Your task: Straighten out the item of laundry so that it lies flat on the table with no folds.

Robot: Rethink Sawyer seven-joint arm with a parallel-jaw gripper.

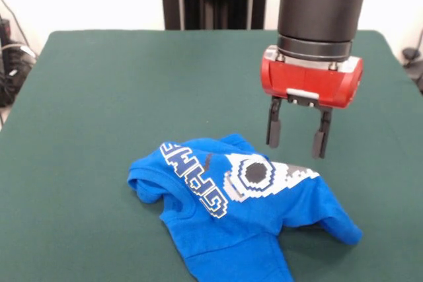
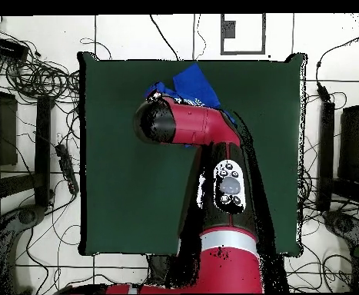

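The blue T-shirt lies crumpled on the green bench, near the front edge in the front view and a bit right of the middle. It is not flat: the body is folded over itself, so the white-grey controller print and the lettering sit on a slanted fold, w/ the letters turned sideways and only partly readable. One sleeve sticks out at the left, another corner of cloth points to the lower right, and the bottom part runs out of the picture.

The gripper hangs above the bench just behind the shirt's upper right part, pointing down at a slight tilt. Its jaws are released (two dark fingers apart, w/ nothing between them), and they do not touch the cloth.

In the overhead view the red and black arm reaches across the bench and covers most of the T-shirt; only a blue part shows by the far edge, approx. in the middle of that side. The gripper itself is hidden under the arm there.
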